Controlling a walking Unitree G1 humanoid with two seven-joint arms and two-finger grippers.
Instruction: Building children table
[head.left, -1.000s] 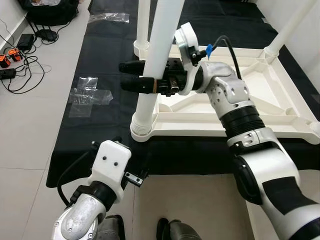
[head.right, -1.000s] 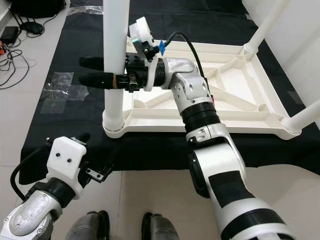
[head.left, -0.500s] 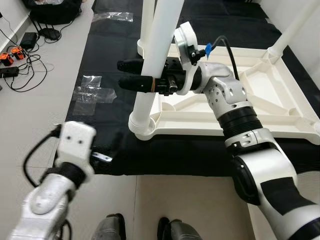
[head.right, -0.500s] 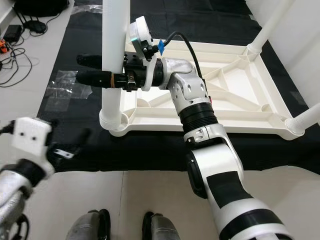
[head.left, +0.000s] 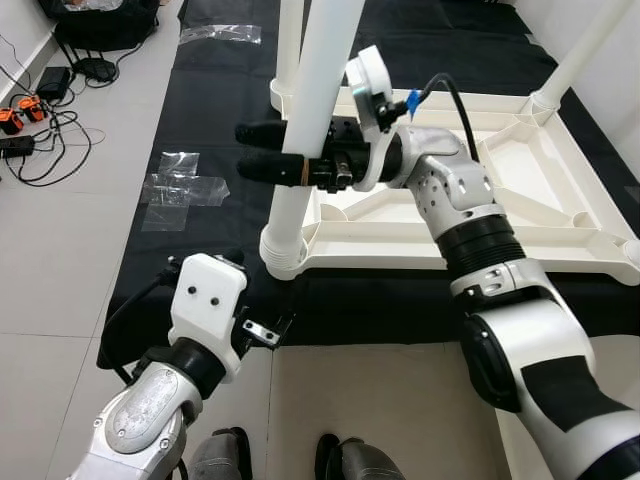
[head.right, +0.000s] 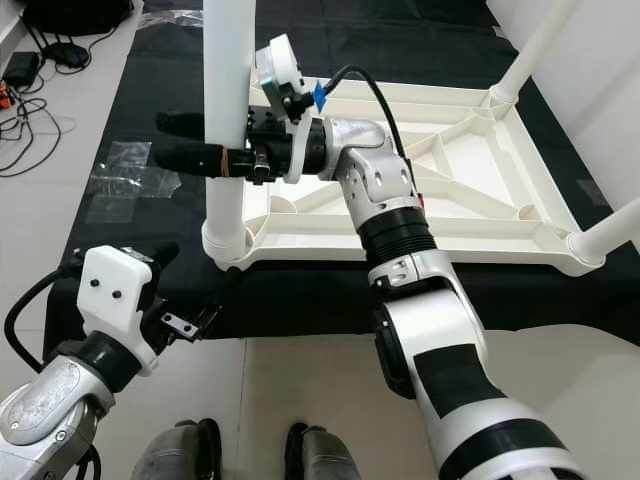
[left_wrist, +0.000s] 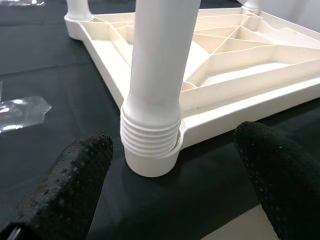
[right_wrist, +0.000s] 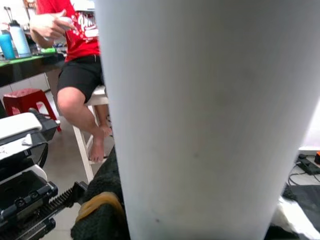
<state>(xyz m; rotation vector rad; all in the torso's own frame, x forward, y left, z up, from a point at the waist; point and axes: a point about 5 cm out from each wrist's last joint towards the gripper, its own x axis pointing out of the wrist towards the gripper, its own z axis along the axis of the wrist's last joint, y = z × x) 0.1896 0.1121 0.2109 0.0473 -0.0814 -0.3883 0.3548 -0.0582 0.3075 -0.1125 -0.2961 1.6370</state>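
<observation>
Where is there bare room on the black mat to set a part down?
Free: the black mat left of the table leg, between the plastic wrap and the far wrapper. Crowded: the near corner, where the right gripper clamps the leg and the left gripper hovers at its base.

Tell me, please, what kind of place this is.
Probably a room in a home or workshop, used for assembly: a tiled floor, a black mat under an upturned white table, cables nearby, and a seated person.
</observation>
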